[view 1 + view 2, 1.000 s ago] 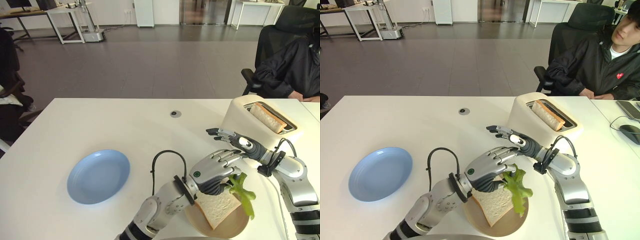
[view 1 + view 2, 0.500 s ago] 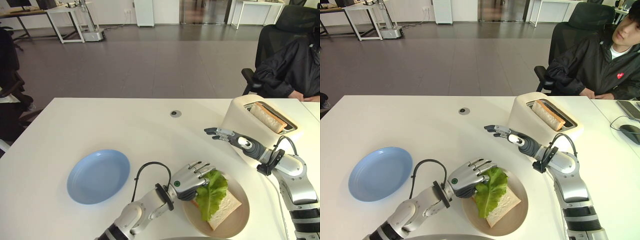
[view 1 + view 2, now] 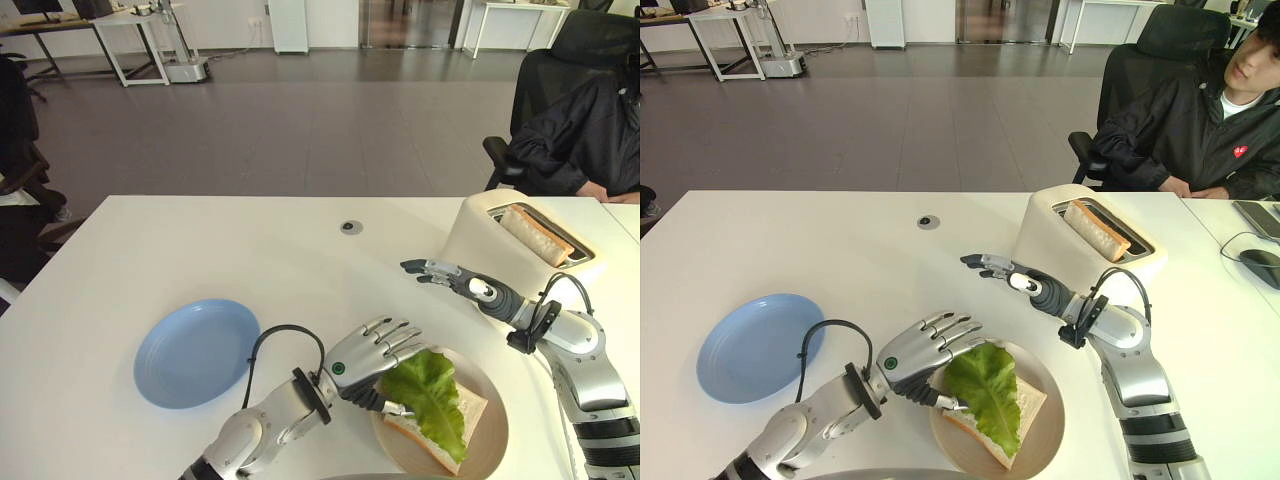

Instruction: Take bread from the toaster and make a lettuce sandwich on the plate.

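Observation:
A white toaster (image 3: 500, 236) stands at the table's right with one bread slice (image 3: 537, 236) upright in its slot. Near the front edge a tan plate (image 3: 492, 442) holds another bread slice (image 3: 474, 405) with a green lettuce leaf (image 3: 428, 388) lying flat on it. My left hand (image 3: 368, 352) is open with fingers spread at the plate's left rim, its thumb by the leaf's left edge. My right hand (image 3: 448, 274) is open, its fingers stretched leftward above the table in front of the toaster.
A blue plate (image 3: 196, 351) sits empty at the left of the table. A small round grommet (image 3: 348, 227) is set in the tabletop at the back. A person in a dark jacket sits behind the toaster. A black cable loops from my left wrist.
My left hand has lowered the lettuce onto the bread on the tan plate and let go of it. My right hand has drifted slightly left.

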`<state>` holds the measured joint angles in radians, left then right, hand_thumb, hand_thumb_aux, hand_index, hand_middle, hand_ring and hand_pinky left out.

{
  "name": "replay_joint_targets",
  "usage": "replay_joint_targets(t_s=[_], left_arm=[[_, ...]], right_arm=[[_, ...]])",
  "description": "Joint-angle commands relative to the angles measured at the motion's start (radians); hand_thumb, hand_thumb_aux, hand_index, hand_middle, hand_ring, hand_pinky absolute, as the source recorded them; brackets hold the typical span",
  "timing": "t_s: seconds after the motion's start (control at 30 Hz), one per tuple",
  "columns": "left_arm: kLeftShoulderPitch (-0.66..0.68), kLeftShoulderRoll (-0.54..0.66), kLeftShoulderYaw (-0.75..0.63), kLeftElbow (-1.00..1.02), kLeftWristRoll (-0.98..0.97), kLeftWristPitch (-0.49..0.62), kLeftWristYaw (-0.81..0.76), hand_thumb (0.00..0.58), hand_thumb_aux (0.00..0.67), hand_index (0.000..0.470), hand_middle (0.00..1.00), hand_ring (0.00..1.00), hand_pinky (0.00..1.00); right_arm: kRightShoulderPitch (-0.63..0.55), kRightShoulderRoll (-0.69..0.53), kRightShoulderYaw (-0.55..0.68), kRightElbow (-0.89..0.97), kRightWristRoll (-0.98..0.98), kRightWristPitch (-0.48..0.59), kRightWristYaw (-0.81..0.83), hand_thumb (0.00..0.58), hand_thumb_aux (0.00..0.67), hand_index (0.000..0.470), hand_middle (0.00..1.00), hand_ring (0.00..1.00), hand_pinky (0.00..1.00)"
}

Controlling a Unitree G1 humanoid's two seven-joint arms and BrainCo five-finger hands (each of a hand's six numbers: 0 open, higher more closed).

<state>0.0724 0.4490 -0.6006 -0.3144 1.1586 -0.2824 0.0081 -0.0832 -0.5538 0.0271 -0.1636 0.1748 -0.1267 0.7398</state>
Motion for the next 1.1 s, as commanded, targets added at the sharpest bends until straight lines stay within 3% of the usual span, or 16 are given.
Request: replay_joint_targets(t_s=[0.03,0.1,0.17,0.33,0.47,0.5,0.53,0.57,0.7,0.83,1.1], left_arm=[[0.056,0.015,0.039,-0.068,-0.049,-0.005,-0.006,0.132,0.081,0.057,0.0,0.0,0.0],[0.094,0.005,0.075,-0.101,-0.114,-0.004,0.005,0.04,0.024,0.017,0.0,0.0,0.0],[0.137,-0.012,0.125,-0.134,-0.217,-0.002,0.019,0.0,0.0,0.0,0.0,0.0,0.0],[0.201,-0.052,0.267,-0.176,-0.505,-0.018,0.039,0.0,0.0,0.0,0.0,0.0,0.0],[0.224,-0.07,0.327,-0.185,-0.634,-0.043,0.028,0.0,0.0,0.0,0.0,0.0,0.0],[0.229,-0.071,0.338,-0.184,-0.645,-0.048,0.026,0.0,0.0,0.0,0.0,0.0,0.0],[0.233,-0.072,0.346,-0.183,-0.65,-0.052,0.024,0.0,0.0,0.0,0.0,0.0,0.0],[0.236,-0.077,0.351,-0.183,-0.651,-0.055,0.022,0.0,0.0,0.0,0.0,0.0,0.0],[0.239,-0.092,0.358,-0.171,-0.64,-0.062,0.014,0.0,0.0,0.0,0.0,0.0,0.0],[0.245,-0.1,0.358,-0.161,-0.618,-0.064,0.015,0.0,0.0,0.0,0.0,0.0,0.0],[0.266,-0.095,0.389,-0.18,-0.565,-0.072,0.02,0.0,0.0,0.0,0.0,0.0,0.0]], right_arm=[[-0.027,-0.005,-0.093,-0.036,-0.142,-0.109,-0.153,0.0,0.0,0.0,0.0,0.0,0.0],[-0.061,-0.035,-0.19,-0.028,-0.262,-0.161,-0.289,0.0,0.0,0.0,0.0,0.0,0.0],[-0.084,-0.092,-0.274,0.014,-0.355,-0.186,-0.381,0.0,0.0,0.0,0.0,0.0,0.0],[-0.075,-0.268,-0.27,0.287,-0.692,-0.224,-0.597,0.0,0.0,0.0,0.0,0.0,0.0],[-0.069,-0.281,-0.226,0.439,-0.708,-0.226,-0.625,0.0,0.0,0.0,0.0,0.0,0.0],[-0.074,-0.278,-0.212,0.457,-0.695,-0.235,-0.62,0.441,0.342,0.24,0.0,0.0,0.0],[-0.077,-0.276,-0.201,0.464,-0.682,-0.243,-0.613,0.557,0.536,0.376,0.0,0.0,0.0],[-0.082,-0.274,-0.191,0.467,-0.67,-0.251,-0.606,0.58,0.67,0.47,0.0,0.0,0.0],[-0.089,-0.256,-0.18,0.445,-0.581,-0.271,-0.571,0.58,0.67,0.47,0.0,0.0,0.0],[-0.099,-0.213,-0.215,0.414,-0.421,-0.213,-0.519,0.58,0.67,0.47,0.0,0.0,0.0],[-0.185,-0.232,-0.444,0.292,0.061,0.041,-0.319,0.58,0.67,0.47,0.0,0.0,0.0]])
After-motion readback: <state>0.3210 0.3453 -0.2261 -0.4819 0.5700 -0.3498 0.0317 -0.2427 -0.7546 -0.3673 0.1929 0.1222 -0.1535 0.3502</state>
